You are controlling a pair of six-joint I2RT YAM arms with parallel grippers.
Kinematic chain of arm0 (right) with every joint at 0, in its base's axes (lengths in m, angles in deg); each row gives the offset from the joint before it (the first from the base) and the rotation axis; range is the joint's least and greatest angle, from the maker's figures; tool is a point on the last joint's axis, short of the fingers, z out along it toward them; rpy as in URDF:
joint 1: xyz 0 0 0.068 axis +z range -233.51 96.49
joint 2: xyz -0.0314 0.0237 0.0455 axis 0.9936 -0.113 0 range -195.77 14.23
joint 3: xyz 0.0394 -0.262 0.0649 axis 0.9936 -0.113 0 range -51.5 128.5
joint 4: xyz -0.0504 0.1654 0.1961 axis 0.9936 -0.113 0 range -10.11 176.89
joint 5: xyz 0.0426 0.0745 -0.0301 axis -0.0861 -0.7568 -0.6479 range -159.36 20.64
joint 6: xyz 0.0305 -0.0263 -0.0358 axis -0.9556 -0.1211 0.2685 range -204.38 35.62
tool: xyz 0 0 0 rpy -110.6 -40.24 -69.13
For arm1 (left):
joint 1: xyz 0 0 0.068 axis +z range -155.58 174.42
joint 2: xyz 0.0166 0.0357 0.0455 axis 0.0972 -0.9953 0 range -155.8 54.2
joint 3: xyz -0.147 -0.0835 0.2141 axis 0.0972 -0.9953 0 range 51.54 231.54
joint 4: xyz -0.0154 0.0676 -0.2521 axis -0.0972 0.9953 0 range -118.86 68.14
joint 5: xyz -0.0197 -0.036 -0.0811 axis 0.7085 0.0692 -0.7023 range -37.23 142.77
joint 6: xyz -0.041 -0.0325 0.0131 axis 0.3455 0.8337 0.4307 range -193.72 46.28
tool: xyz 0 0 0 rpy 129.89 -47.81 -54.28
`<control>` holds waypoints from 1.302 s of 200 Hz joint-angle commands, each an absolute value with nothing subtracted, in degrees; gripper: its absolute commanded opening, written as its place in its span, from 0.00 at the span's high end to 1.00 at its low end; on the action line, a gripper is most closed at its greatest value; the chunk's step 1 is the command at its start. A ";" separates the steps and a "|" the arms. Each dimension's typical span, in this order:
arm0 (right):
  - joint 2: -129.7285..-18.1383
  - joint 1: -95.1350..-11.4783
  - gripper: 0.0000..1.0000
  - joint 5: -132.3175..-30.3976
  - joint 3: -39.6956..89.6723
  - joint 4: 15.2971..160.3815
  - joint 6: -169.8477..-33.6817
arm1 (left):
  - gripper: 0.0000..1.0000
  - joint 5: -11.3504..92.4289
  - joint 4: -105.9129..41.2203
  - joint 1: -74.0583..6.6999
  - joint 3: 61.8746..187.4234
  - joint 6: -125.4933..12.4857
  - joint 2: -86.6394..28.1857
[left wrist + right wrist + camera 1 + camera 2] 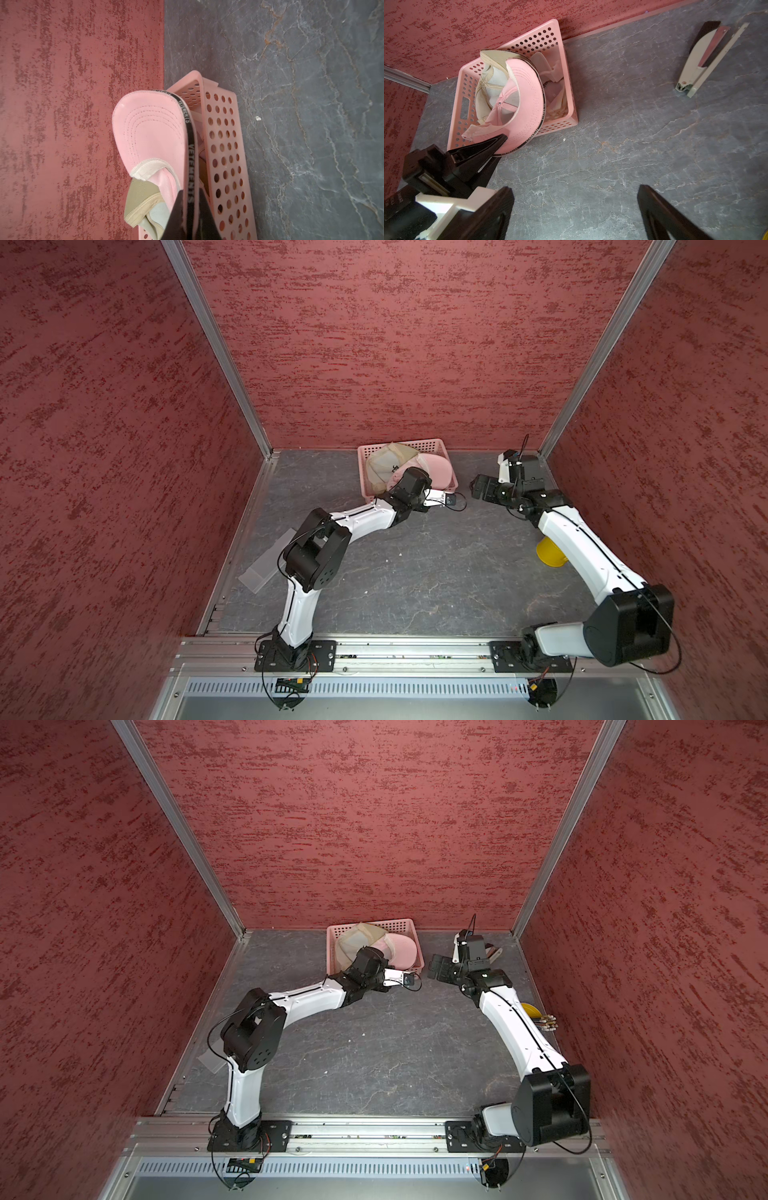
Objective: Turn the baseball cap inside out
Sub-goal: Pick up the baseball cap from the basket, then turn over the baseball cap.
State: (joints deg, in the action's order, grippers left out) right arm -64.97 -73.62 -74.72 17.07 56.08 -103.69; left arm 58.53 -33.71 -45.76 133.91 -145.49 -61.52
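Clamping the pink baseball cap [527, 99] by its brim edge over the basket [569, 83] at the bench's [612, 145] far edge, left gripper [190, 194] holds firm; right gripper [575, 187] hangs spread and empty; crown-turning looks not yet begun.

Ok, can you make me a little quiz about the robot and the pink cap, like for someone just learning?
1. True or false: the right gripper is open and holds nothing.
2. What is the left gripper pinching? A the brim of the pink cap; B the stapler; C the tan cap.
3. Fill in: the pink cap's crown sits in a pink ____.
Key: 1 true; 2 A; 3 basket.
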 commanded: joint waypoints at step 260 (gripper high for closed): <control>-78.90 -54.77 0.39 -96.21 10.10 98.25 -128.06 | 1.00 49.60 -63.15 -35.73 91.27 -75.87 -8.96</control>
